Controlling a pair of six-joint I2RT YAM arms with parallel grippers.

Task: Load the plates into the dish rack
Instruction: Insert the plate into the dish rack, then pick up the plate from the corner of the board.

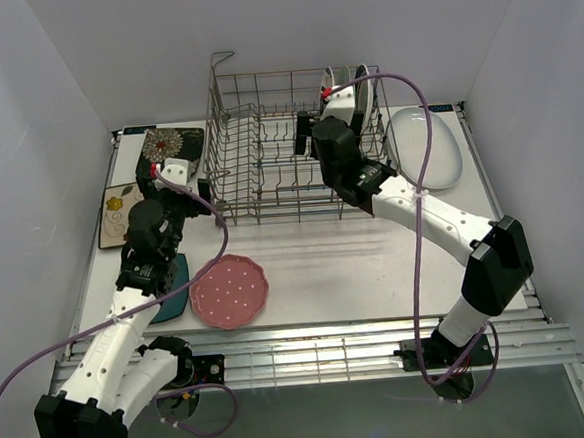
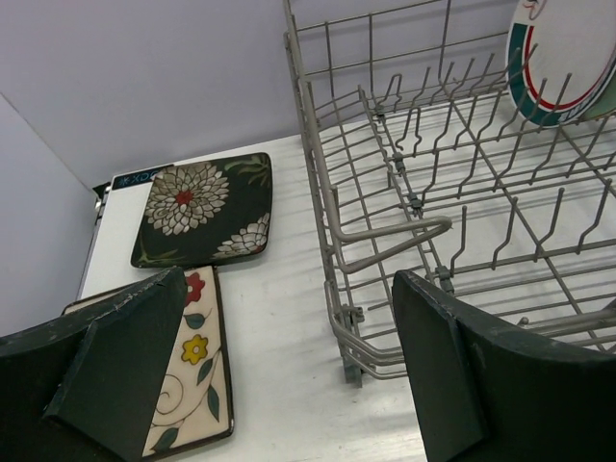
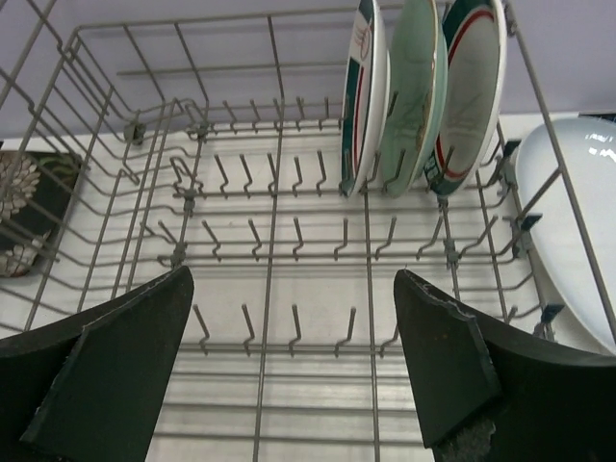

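The grey wire dish rack (image 1: 229,143) (image 2: 310,125) (image 3: 280,144) stands at the back centre. Three plates stand upright in its far right corner: two white green-rimmed rounds (image 3: 364,96) (image 3: 474,87) with a mint one (image 3: 416,87) between them. My right gripper (image 1: 311,137) (image 3: 294,271) hangs open over the rack's bare tines, holding nothing. My left gripper (image 1: 184,181) (image 2: 289,274) is open above the table by the rack's left corner, beside the cream floral square (image 1: 119,213) (image 2: 192,375). The black floral square (image 1: 174,144) (image 2: 207,207) lies behind it.
A pink dotted plate (image 1: 229,292) lies near the front edge. A dark teal plate (image 1: 172,288) is partly hidden under my left arm. The large white oval plate (image 1: 427,147) (image 3: 577,212) lies right of the rack. White walls enclose the table.
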